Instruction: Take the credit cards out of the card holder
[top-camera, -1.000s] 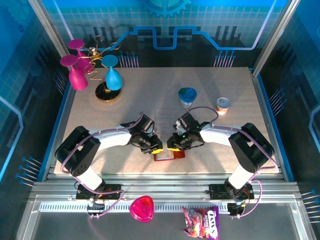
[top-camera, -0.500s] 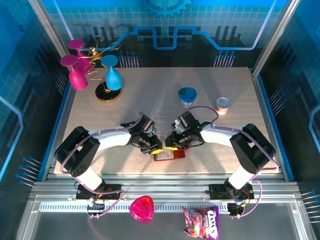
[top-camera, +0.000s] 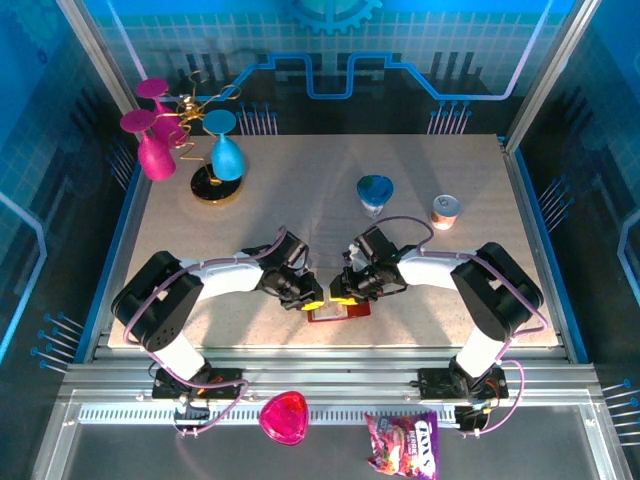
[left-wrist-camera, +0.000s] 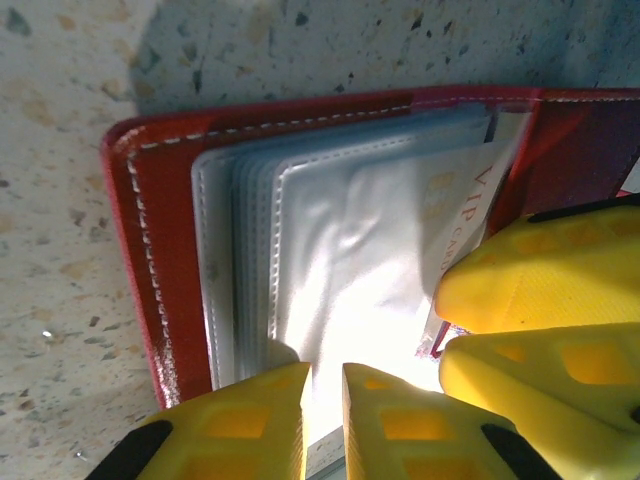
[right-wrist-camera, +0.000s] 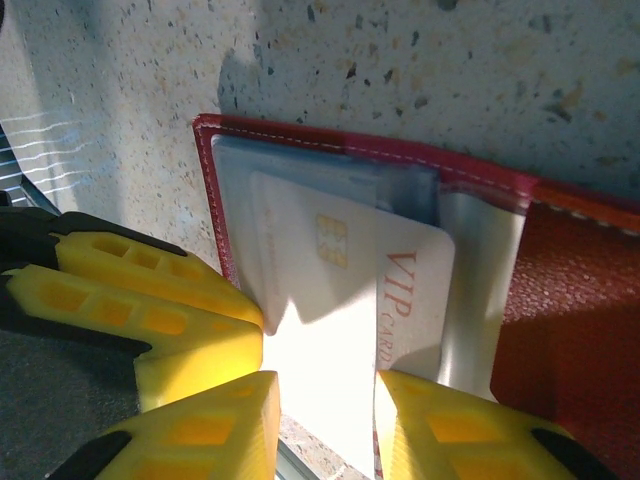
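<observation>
The table bears the card holder, a blue cup, a can and goblets.

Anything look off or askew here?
Pale VIP card sticks partly out of its clear pocket in the open card holder, which fits the task. Odder: a candy bag and a pink object lie off the table, in front of the arm bases.

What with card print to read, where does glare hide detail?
Left wrist view: the pale pinkish-white card burns white near the yellow left fingers, lettering faint. Right wrist view: its lower end blown out, VIP print sharp. Top external view: the dark red folding wallet is tiny, print unreadable.
</observation>
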